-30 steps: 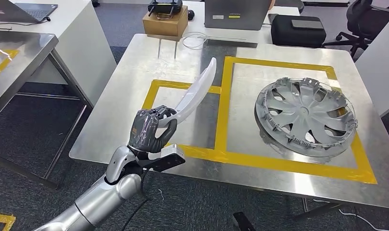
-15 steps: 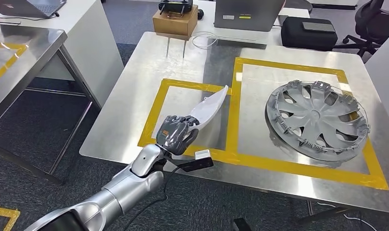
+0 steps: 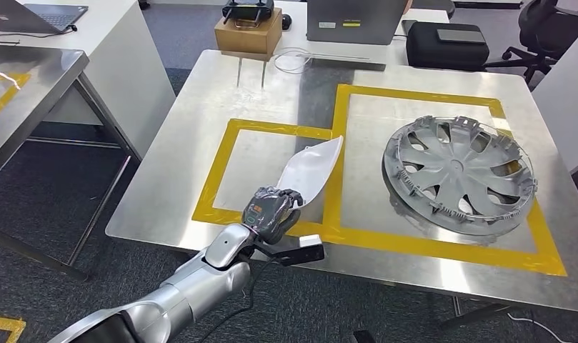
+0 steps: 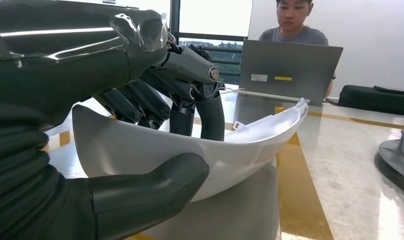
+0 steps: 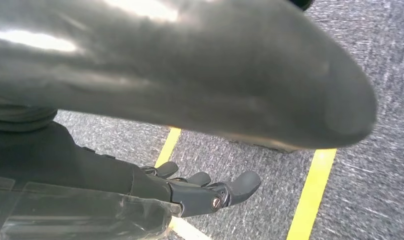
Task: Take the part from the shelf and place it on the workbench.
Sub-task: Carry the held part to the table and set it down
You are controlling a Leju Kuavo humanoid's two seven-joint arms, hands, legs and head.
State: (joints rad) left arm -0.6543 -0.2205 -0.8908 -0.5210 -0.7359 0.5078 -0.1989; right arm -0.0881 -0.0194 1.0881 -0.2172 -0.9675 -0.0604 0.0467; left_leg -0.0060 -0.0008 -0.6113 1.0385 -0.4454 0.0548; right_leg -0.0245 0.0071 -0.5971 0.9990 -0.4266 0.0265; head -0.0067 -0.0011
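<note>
A: Where is the part?
B: One long, curved white plastic part point(image 3: 309, 170) lies low over the smaller yellow-taped square point(image 3: 232, 136) on the steel counter point(image 3: 200, 93), its near end in the left hand point(image 3: 270, 211). In the left wrist view the thumb sits under the shell and the dark fingers point(image 4: 209, 112) curl over its rim, so it is gripped.

A: What else is on the counter?
B: One silver plastic wheel cover point(image 3: 459, 173), well apart, inside the larger of the two taped squares.

A: And the right hand?
B: The right hand point(image 5: 200, 192) hangs over grey carpet with yellow floor lines, fingers loosely apart, holding nothing.

A: Beyond the counter?
B: One cardboard box point(image 3: 247, 32), one grey laptop point(image 3: 354, 20), one black case point(image 3: 446, 44).
</note>
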